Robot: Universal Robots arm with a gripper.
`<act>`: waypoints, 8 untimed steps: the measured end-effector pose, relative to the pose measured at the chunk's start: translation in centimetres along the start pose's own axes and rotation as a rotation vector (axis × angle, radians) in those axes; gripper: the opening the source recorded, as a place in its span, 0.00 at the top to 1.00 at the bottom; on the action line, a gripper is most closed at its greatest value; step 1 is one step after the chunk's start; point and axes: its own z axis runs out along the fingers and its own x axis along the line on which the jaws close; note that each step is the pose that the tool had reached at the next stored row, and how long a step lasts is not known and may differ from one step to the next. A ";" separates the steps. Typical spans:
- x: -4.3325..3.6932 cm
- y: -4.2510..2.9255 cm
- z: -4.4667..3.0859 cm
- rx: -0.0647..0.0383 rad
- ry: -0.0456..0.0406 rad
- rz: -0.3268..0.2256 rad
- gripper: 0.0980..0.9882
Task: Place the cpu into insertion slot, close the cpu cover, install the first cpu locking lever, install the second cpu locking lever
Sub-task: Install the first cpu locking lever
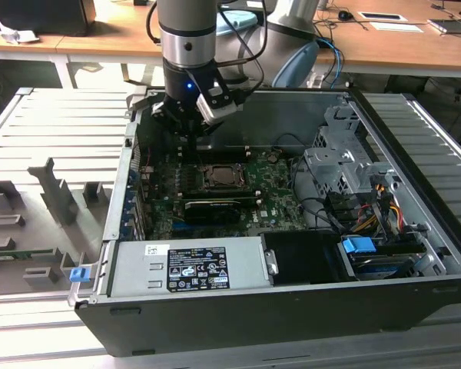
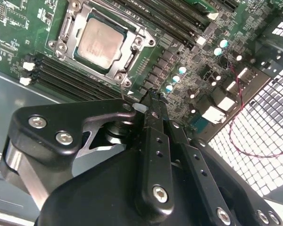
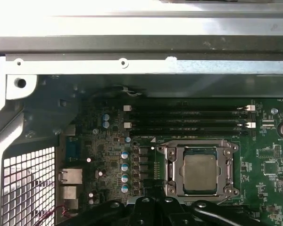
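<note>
The pale silver-grey square cpu (image 2: 98,41) sits seated in the dark square insertion slot (image 3: 171,171) on the green motherboard (image 1: 273,204); the thin grey metal cpu cover (image 2: 132,55) lies shut over it, framing its edges. The black two-finger gripper (image 2: 150,100) hangs above the board just beside the slot's corner — fingers pressed together, holding nothing; open board lies between fingertips and socket. The grey case wall (image 3: 141,66) stands beyond the memory slots (image 3: 188,120).
</note>
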 end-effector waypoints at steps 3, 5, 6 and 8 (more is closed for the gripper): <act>0.38 0.00 0.03 0.000 -0.0006 -0.002 0.99; 0.76 -0.01 0.05 0.000 -0.0008 -0.004 0.99; 0.81 0.00 0.06 0.000 -0.0011 -0.004 0.99; 0.88 0.00 0.08 0.000 -0.0010 -0.004 0.99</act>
